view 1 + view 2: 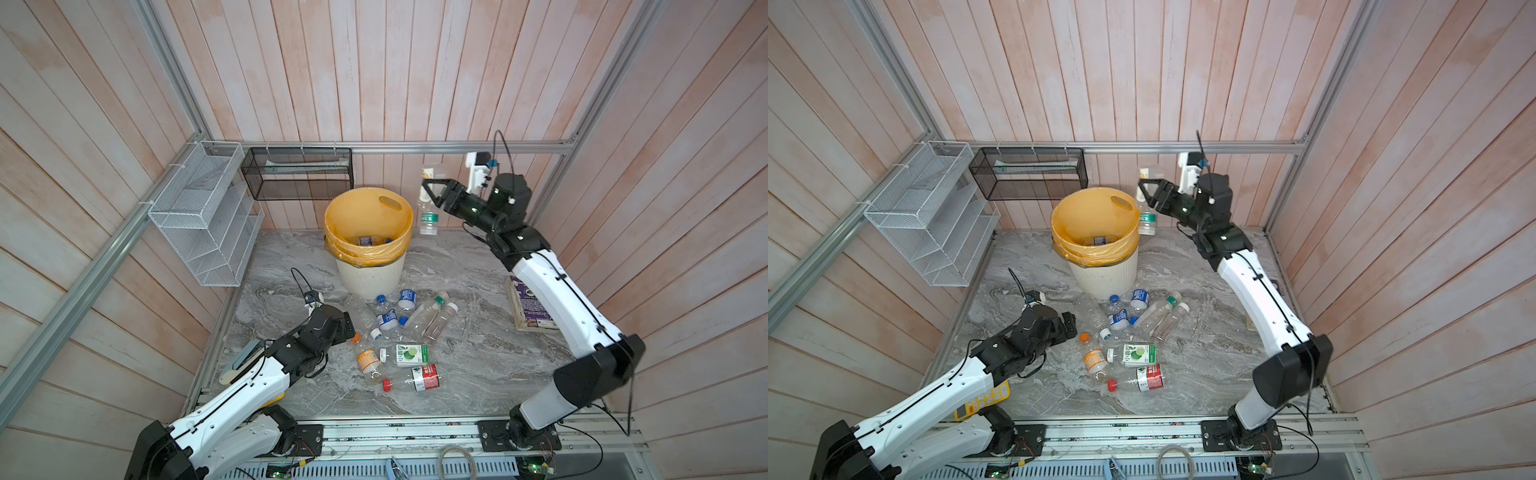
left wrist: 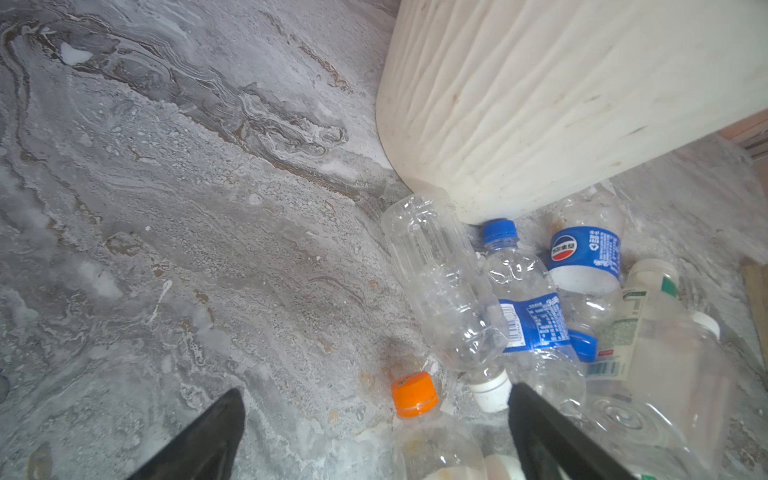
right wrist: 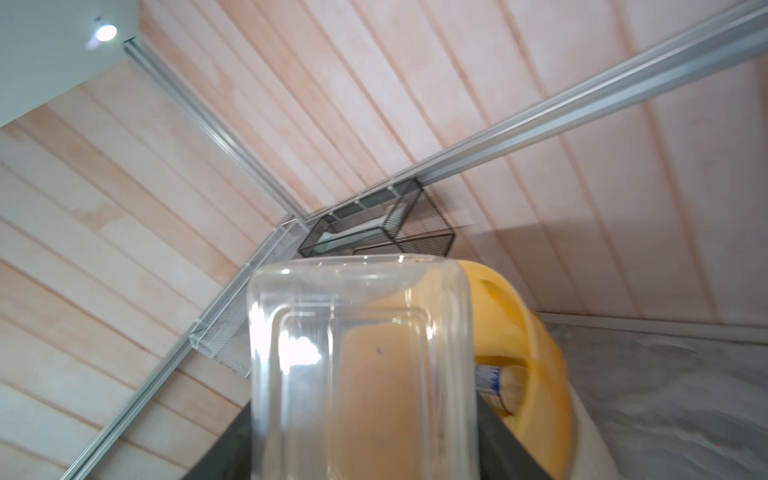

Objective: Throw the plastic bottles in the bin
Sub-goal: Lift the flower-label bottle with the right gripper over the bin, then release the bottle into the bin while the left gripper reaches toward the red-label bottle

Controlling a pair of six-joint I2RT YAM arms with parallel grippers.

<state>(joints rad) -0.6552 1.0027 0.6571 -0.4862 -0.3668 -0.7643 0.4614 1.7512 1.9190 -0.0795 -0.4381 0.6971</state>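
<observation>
The bottles [image 1: 388, 320] are small and mostly clear, some crumpled, with blue, white, green, orange or red caps. Most lie scattered on the grey marbled bench [image 1: 478, 353] at mid-frame in both top views, just below the bin [image 1: 370, 282]. The bin is a cream ribbed tub lined with a yellow bag, and a few bottles lie inside it. One clear bottle [image 1: 428, 224] hangs upright just right of the bin's rim, between the jaws of the right hand [image 1: 430, 192]; I cannot tell whether they pinch it. The left hand [image 2: 376, 392] is spread wide, low beside an orange-capped bottle [image 2: 415, 399]. A purple book [image 1: 534, 309] lies under the right arm.
</observation>
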